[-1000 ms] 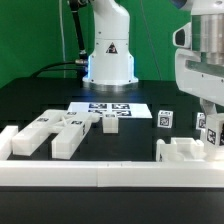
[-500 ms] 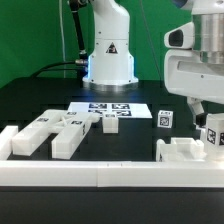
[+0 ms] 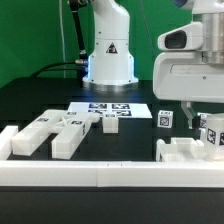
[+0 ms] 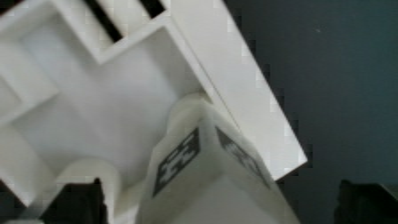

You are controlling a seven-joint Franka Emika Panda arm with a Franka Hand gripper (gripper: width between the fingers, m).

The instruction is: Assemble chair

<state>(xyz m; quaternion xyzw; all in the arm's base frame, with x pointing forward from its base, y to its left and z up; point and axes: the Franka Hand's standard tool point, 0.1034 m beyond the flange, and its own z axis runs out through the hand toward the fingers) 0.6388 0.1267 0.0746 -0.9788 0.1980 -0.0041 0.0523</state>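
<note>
The arm's two-finger gripper (image 3: 205, 110) is hanging over the exterior view's right end of the black table (image 3: 40, 100). Its jaws are standing wide apart and gripping nothing. In the wrist view the dark fingertips (image 4: 71, 198) are flanking a white angled piece bearing a black-and-white tag (image 4: 178, 160), with bare table showing between that piece and one tip.

The small white blocky plastic chair (image 3: 183, 150), only partly built, is sitting at the near right, just behind the long white rail (image 3: 100, 176) that borders the table's near edge. A tagged white upright piece (image 3: 210, 132) is standing at the chair's far right side, directly under the gripper.

A chunky white two-legged chair-back frame is lying at the near left. The thin flat white marker board (image 3: 110, 107) is lying mid-table, with a small tagged white part (image 3: 110, 122) resting at its near edge. A small tagged white cube (image 3: 165, 118) is standing just to the board's right. The arm's white base (image 3: 108, 55) is rising at the far centre.
</note>
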